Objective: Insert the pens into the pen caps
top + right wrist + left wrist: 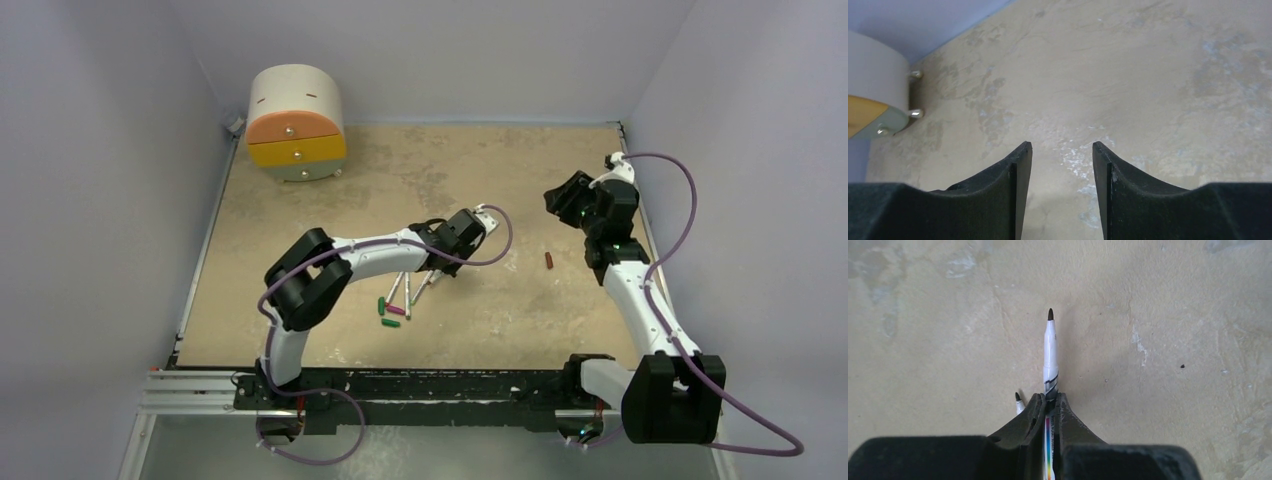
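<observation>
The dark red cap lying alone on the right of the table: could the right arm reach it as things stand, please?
Probably yes: the right hand is open and empty, and the dark red cap lies alone close to it, with nothing between them.

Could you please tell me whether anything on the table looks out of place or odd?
One thing: the dark red cap lies alone toward the right side, well apart from the other caps and pens clustered by the left gripper, which is shut on a pen. Nothing looks spilled or damaged.

walls: pale lilac | tabletop: mottled beige | drawer unit: far-left corner
</observation>
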`<state>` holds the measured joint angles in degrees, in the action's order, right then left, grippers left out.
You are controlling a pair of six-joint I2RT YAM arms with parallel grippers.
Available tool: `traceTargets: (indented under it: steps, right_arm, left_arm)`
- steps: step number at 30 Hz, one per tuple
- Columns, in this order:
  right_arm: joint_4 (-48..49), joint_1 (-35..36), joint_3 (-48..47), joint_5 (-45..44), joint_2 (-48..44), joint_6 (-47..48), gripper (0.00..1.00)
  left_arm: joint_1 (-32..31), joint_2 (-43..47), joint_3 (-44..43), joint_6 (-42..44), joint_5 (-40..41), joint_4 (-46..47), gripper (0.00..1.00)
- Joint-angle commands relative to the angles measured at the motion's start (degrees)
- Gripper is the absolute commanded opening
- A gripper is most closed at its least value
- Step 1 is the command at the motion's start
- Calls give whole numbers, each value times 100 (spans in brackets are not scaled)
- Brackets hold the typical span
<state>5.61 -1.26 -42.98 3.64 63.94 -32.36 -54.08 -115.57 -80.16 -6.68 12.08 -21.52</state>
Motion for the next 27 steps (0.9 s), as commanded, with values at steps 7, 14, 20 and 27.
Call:
traceTargets:
  steps: [7,14,20,27]
  right_arm:
    - [1301,-26,5,2094,-209,679,69]
    - [2100,74,51,3176,-154,500,56]
    - [2281,516,-72,3430,-109,704,55]
    - [2512,885,10,3358,111,563,56]
  left_arm:
    - [-3,1713,334,-176,118,1856,0]
    - [-69,2046,539,-351,96,2439,0]
    - [-82,1930,546,-538,-82,2791,0]
    - [-113,1884,475,-574,100,3069,0]
